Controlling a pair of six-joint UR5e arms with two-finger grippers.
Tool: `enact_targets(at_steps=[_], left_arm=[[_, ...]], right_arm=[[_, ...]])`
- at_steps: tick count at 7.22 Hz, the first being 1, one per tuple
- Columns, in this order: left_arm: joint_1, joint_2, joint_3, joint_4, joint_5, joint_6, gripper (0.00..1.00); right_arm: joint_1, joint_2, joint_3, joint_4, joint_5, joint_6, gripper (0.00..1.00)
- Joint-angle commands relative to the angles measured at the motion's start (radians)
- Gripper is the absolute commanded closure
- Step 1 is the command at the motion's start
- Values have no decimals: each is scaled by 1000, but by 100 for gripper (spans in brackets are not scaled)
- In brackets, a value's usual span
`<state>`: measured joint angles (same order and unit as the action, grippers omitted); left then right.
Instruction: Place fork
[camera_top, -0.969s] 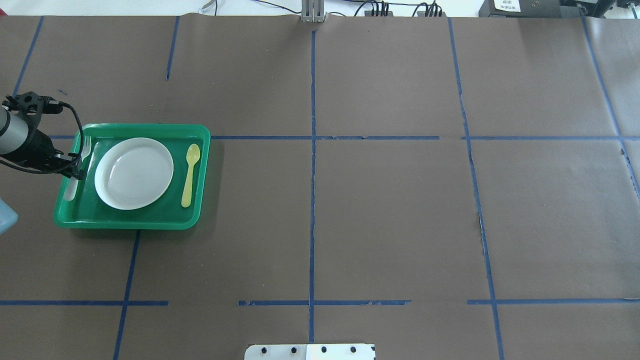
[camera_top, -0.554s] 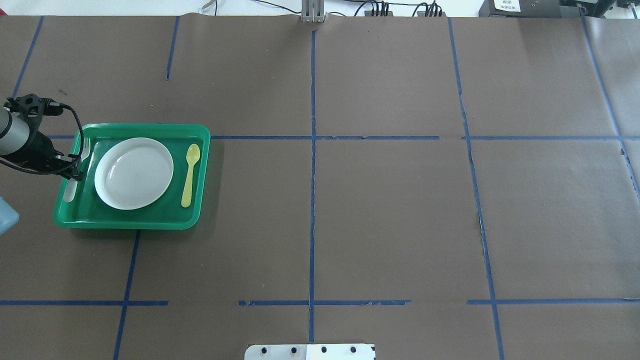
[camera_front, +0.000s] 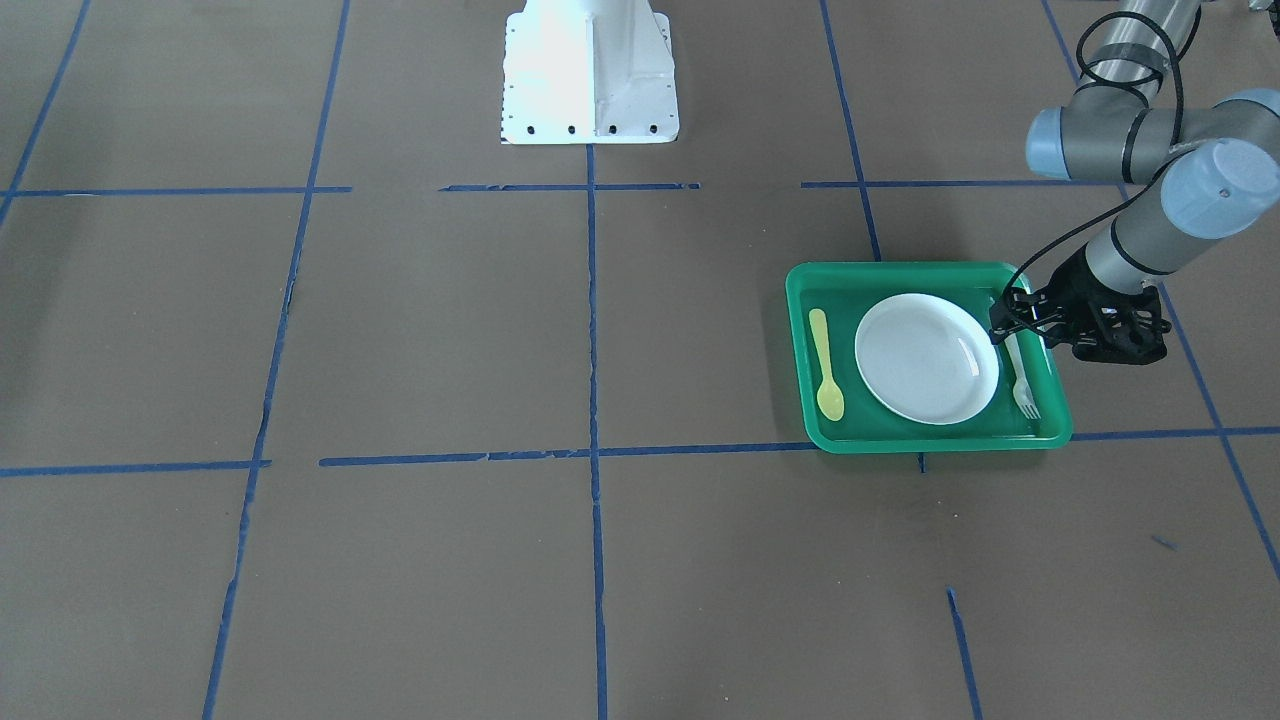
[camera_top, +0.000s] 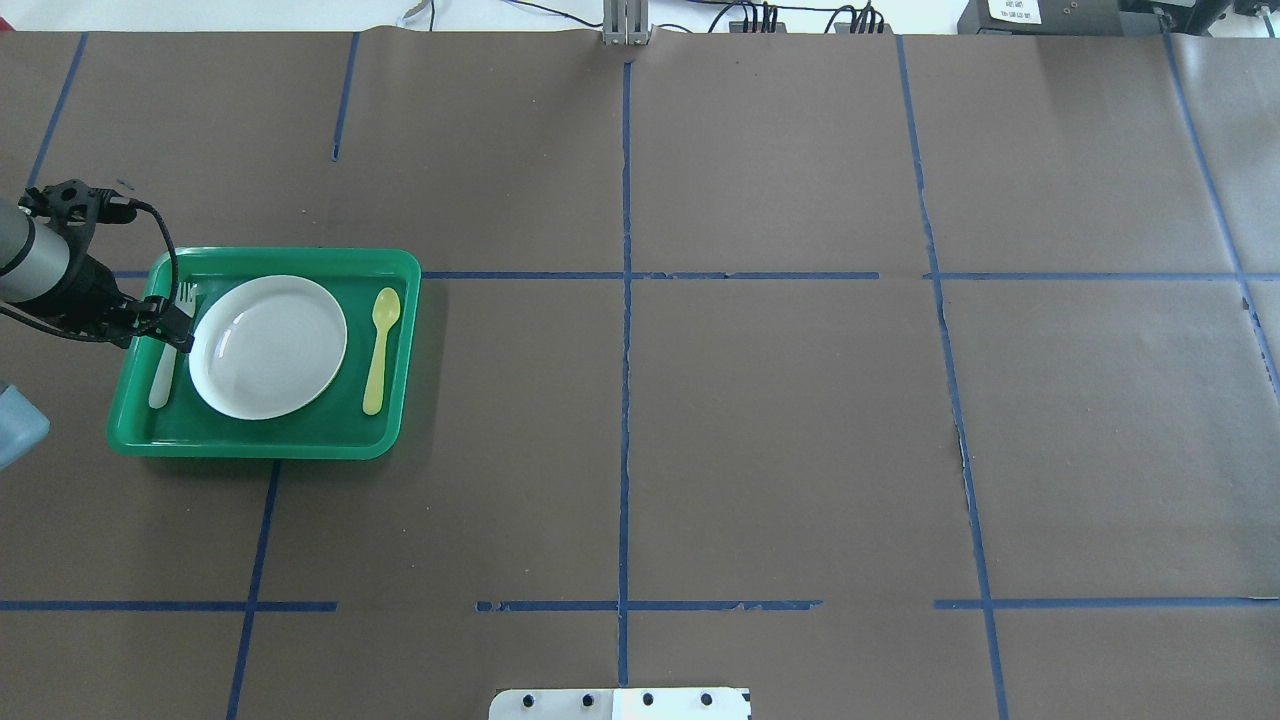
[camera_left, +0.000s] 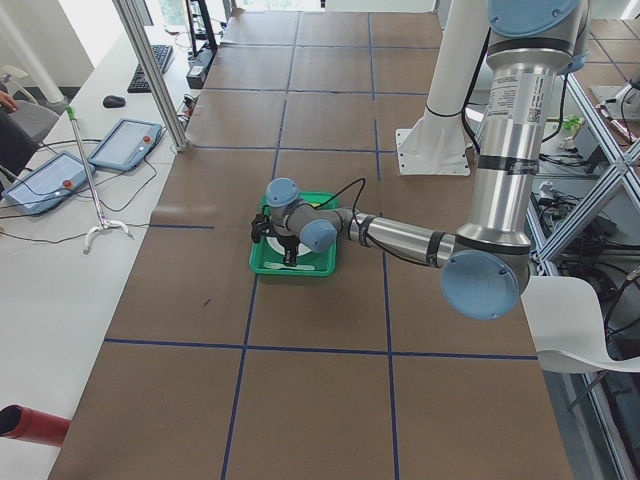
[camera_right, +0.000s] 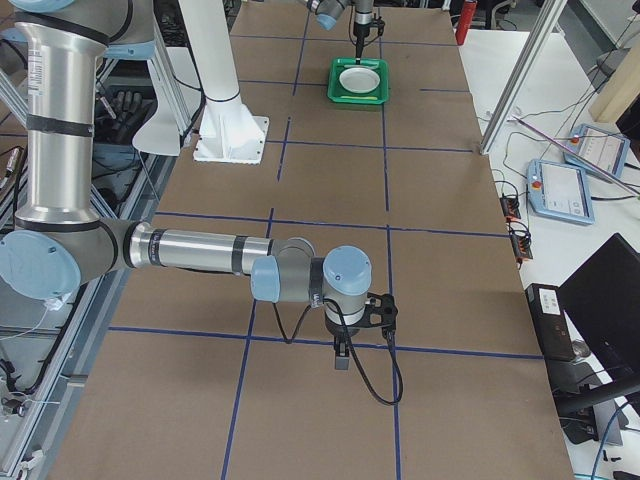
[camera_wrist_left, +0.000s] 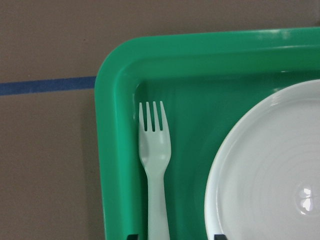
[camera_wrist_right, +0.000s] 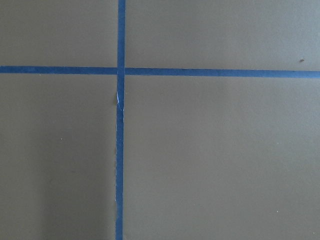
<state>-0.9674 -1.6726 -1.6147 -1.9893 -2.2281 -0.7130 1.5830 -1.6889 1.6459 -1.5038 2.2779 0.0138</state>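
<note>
The pale whitish fork lies flat on the floor of the green tray, between the tray's left wall and the white plate. Its tines point away from the robot. In the overhead view the fork lies left of the plate, and my left gripper hovers over its middle. The left wrist view shows both fingertips wide apart on either side of the handle, so the gripper is open. My right gripper shows only in the exterior right view, low over bare table; I cannot tell its state.
A yellow spoon lies in the tray right of the plate. The tray sits at the table's left side. The white robot base stands mid-table at the robot's edge. Blue tape lines cross the brown table cover.
My left gripper has moved right toward the plate and slightly farther from the robot. The fork has shifted right, from the tray's left wall toward the plate.
</note>
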Motion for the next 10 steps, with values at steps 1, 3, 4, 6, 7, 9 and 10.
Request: enact_targets(at_steps=[1,3,4,6,7,9,10], left_arm=[[-28,14,-20,3,-4,12,0],[-234,49,-21,82,-7,354,0],[-354,53,-18,201,-7,570,0],[-599,114,-10,381,-7,833,0],[-655,148,-8,400,-5,851,0],[-697,168,-24,487,-8,853,0],[-695,163,-15,477,-4,845,0]], right_arm=[[0,0,0,1,0,0,0],[0,0,0,1,0,0,0],[0,0,0,1,0,0,0],[0,0,0,1,0,0,0],[0,0,0,-1,0,0,0],[0,0,0,-1,0,0,0],[0,0,0,-1,0,0,0]])
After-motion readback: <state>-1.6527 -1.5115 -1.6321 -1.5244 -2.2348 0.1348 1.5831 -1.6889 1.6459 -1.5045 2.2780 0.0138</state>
